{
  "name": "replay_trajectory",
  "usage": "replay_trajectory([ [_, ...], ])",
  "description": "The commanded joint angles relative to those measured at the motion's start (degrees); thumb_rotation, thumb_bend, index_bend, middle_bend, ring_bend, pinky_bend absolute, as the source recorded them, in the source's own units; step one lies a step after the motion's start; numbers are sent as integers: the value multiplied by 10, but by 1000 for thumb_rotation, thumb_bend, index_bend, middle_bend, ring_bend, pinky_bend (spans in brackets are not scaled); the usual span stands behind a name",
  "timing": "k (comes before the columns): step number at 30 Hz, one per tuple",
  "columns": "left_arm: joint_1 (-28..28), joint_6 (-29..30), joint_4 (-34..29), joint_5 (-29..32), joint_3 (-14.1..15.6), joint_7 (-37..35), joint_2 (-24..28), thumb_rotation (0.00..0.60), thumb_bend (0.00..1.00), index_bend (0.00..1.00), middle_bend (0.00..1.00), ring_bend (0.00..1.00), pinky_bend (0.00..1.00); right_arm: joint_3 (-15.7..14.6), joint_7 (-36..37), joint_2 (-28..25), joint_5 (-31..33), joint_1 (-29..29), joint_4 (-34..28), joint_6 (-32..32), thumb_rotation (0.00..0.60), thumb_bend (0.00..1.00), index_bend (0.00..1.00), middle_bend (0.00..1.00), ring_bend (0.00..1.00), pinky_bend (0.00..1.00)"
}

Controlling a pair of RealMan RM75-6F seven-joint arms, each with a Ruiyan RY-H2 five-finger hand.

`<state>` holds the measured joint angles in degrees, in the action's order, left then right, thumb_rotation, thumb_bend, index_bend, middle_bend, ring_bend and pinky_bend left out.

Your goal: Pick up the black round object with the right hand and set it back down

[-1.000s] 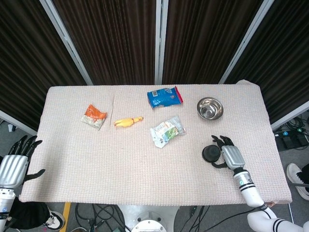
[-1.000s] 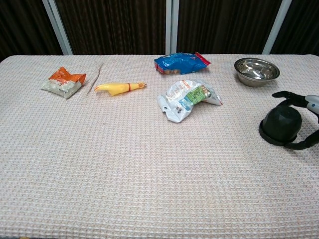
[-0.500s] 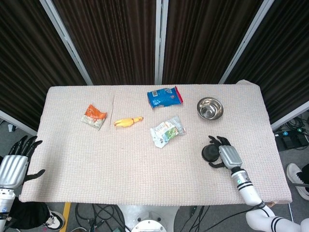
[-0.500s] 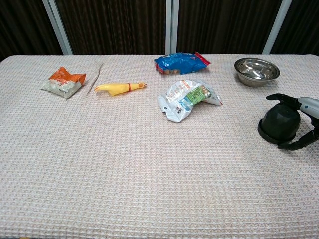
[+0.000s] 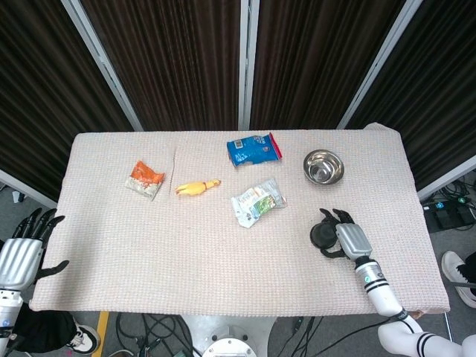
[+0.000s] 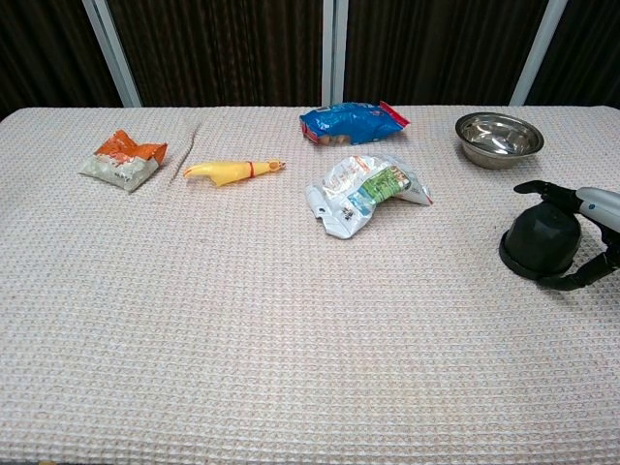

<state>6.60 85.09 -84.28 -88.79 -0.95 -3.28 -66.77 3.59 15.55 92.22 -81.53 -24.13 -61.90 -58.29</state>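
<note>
The black round object [image 5: 322, 236] [image 6: 541, 242] sits on the cloth-covered table [image 5: 223, 253] near its right side. My right hand [image 5: 349, 239] [image 6: 593, 205] cups it from the right, fingers arched over its top and far side, thumb against its near base. The object still rests on the cloth. My left hand [image 5: 21, 256] hangs beyond the table's left front corner, fingers spread, holding nothing; it shows only in the head view.
A steel bowl [image 5: 323, 166] [image 6: 499, 138] stands just behind the black object. A crumpled white-green packet [image 6: 363, 192], a blue bag [image 6: 354, 121], a yellow rubber chicken [image 6: 232, 170] and an orange-white packet [image 6: 123, 157] lie along the far half.
My right hand has closed in around the black round object and shifted slightly left, nudging the object with it. The left hand has not moved.
</note>
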Motion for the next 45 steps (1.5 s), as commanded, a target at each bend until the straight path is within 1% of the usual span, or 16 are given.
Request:
replay_trajectory([
  [1, -1, 1, 0, -1, 0, -1, 1, 600, 93, 146, 65, 0, 128, -1, -3, 0, -1, 1, -1, -4, 600, 107, 0, 289, 0, 0],
  [13, 0, -4, 2, 0, 3, 2, -3, 600, 92, 147, 65, 0, 128, 2, -4, 1, -2, 6, 4, -25, 600, 133, 1, 375, 0, 0],
  [15, 0, -4, 1, -1, 3, 4, -4, 600, 92, 146, 65, 0, 128, 3, -2, 0, -3, 7, 5, -29, 600, 135, 30, 387, 0, 0],
  [20, 1, -5, -2, -1, 3, 5, -3, 600, 92, 146, 65, 0, 128, 8, 9, -6, -5, 11, 1, -45, 600, 133, 214, 412, 15, 0],
  [22, 1, -3, -4, -2, 2, 5, -2, 600, 92, 147, 65, 0, 128, 12, 12, -11, -5, 12, -5, -54, 600, 134, 246, 423, 30, 0],
  [26, 2, 0, -5, -6, 0, 2, -1, 600, 92, 147, 65, 0, 128, 16, 7, -25, -13, 18, -25, -80, 600, 136, 270, 432, 35, 0],
  [29, 3, 3, -5, -8, 0, -1, 0, 600, 92, 146, 65, 0, 128, 24, -4, -43, -21, 22, -54, -111, 600, 138, 292, 446, 48, 0],
  [33, 3, 6, -5, -10, -1, -6, 2, 600, 92, 147, 65, 0, 128, 41, -33, -81, -40, 22, -111, -154, 600, 146, 381, 485, 93, 0],
  [40, 2, 9, -7, -10, -2, -6, 4, 600, 93, 146, 65, 0, 128, 86, -96, -169, -66, 13, -261, -211, 600, 147, 413, 494, 113, 0],
  [43, 2, 10, -9, -9, -3, -5, 3, 600, 92, 146, 65, 0, 128, 99, -119, -189, -76, 13, -306, -232, 600, 148, 428, 502, 121, 0],
  [45, 2, 9, -10, -9, -2, -5, 3, 600, 92, 147, 65, 0, 128, 97, -127, -191, -69, 14, -314, -228, 600, 148, 433, 503, 122, 0],
])
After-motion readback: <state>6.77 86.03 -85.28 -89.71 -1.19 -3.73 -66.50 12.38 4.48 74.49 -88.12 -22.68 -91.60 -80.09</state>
